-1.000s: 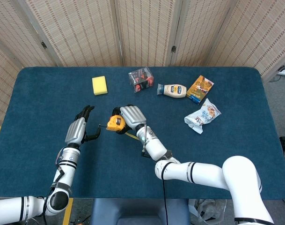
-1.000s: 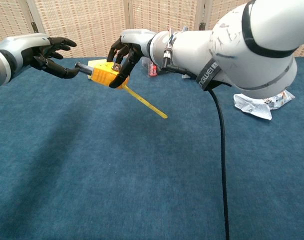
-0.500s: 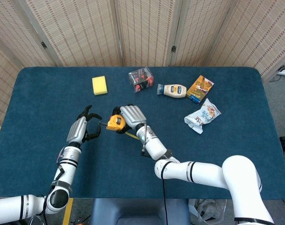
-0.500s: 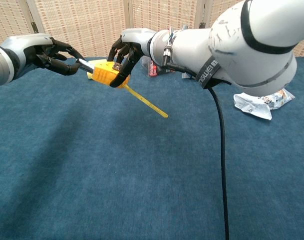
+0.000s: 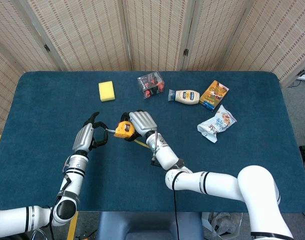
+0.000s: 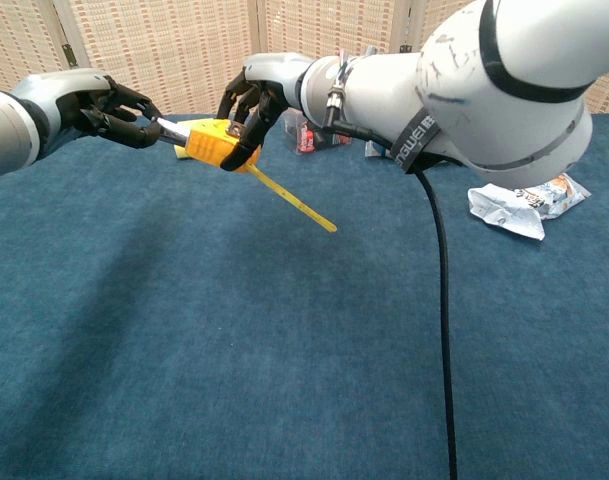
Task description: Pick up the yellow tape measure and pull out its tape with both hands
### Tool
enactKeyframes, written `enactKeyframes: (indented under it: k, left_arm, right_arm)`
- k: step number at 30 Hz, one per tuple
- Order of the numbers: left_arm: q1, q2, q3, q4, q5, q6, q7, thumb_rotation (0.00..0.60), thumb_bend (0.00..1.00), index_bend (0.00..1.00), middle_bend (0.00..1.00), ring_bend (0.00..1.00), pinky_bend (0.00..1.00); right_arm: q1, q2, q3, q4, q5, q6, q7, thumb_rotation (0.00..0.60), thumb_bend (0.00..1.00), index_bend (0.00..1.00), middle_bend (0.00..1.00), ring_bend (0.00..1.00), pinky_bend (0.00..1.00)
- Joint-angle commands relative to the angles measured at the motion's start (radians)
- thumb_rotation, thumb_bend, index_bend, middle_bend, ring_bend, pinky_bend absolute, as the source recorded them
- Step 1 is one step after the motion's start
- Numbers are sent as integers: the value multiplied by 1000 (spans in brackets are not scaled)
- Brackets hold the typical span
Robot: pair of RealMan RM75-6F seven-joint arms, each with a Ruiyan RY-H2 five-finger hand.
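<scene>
In the head view, the left robot hand (image 5: pixel 90 136) has closed in from a second ago: its dark fingers, then spread and short of the tool, are now curled around the small metal tab that sticks out of the yellow plastic tape measure (image 5: pixel 123 130), which the right robot hand (image 5: pixel 142 124) holds above the blue cloth-covered surface (image 5: pixel 42 95), fingers wrapped over the case. In the chest view the same shift is plain: the left robot hand (image 6: pixel 112 108) now pinches the tape's tip just beside the case (image 6: pixel 212 141), while the right robot hand (image 6: pixel 252 108) stays clamped on it, and a yellow strip (image 6: pixel 294 204) hangs slanting down from the case as before. With both ends gripped, the pull itself appears ready to begin; almost no tape shows between the hands yet.
</scene>
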Motion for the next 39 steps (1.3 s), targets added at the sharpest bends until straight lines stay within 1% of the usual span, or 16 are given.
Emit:
enactKeyframes:
  k: [1,10,19,25,39]
  left_arm:
    - [0,-5,2,8,7,6,-1,560,629,611,78,0,10]
    - [12,-10,17,38,44,19,-6,560,642,631,95,0,10]
    - [38,4,33,63,91,30,-18,563,642,634,98,0,10]
    - [69,28,49,79,137,29,-45,562,642,634,99,0,10]
    - [152,106,51,83,210,10,-158,559,643,637,104,0,10]
  right_arm:
    - [-1,4,-2,-2,3,-2,-1,600,214,614,536,503,177]
    - [-15,42,-10,-34,12,0,-2,600,214,614,536,507,177]
    - [-47,109,-31,-89,14,11,-7,600,214,614,536,507,177]
    - [-92,175,-56,-144,-20,28,4,600,214,622,542,510,177]
    - [-239,331,-108,-276,-140,63,93,600,215,622,542,512,177]
